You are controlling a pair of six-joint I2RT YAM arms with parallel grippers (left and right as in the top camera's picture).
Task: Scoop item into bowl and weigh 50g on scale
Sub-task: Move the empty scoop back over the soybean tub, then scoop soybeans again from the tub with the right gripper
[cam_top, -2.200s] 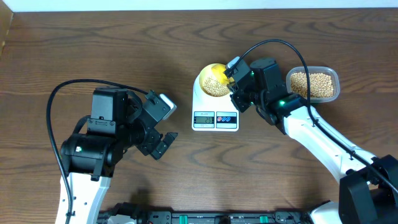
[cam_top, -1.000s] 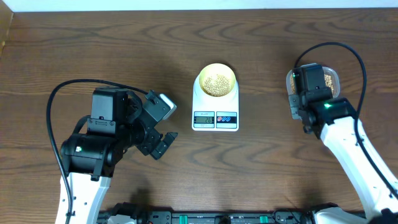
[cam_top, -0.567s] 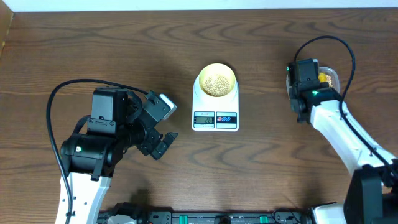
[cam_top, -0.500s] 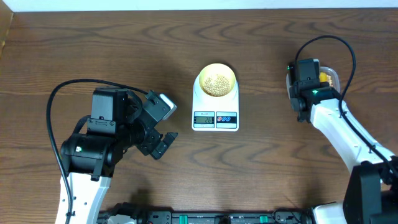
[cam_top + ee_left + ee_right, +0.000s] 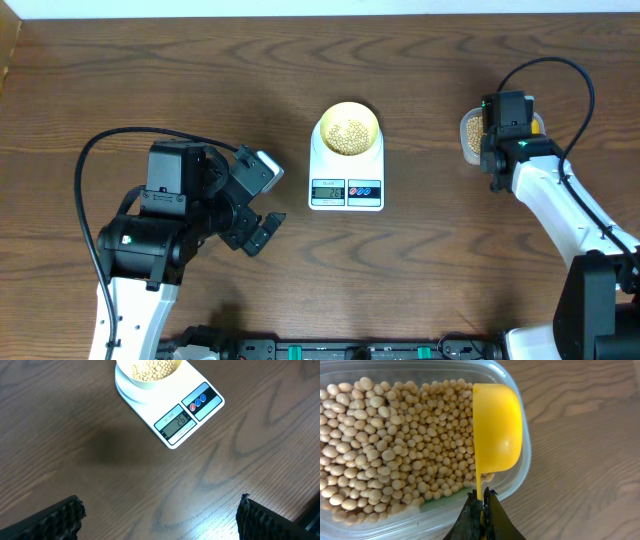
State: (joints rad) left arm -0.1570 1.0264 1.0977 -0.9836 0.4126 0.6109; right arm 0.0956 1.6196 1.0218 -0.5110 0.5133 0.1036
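The pale yellow bowl (image 5: 348, 128) holds beige beans (image 5: 348, 132) and stands on the white scale (image 5: 346, 170); the left wrist view shows the bowl (image 5: 148, 370) at the top edge on the scale (image 5: 175, 415). My right gripper (image 5: 481, 497) is shut on the thin handle of a yellow measuring spoon (image 5: 497, 430), whose rounded back faces the camera over the right edge of the clear tub (image 5: 520, 477) of beans (image 5: 395, 450). From overhead the right gripper (image 5: 505, 125) covers most of the tub (image 5: 468, 135). My left gripper (image 5: 160, 517) is open over bare wood, well short of the scale.
The left arm (image 5: 160, 225) sits at the table's left, its gripper (image 5: 262, 200) pointing toward the scale. The right arm (image 5: 560, 205) runs along the right side. A pale wall edge (image 5: 300, 8) borders the far side of the table.
My right gripper carried the spoon from the bowl on the scale back to the tub, then shifted slightly right over it. The left arm stayed still.
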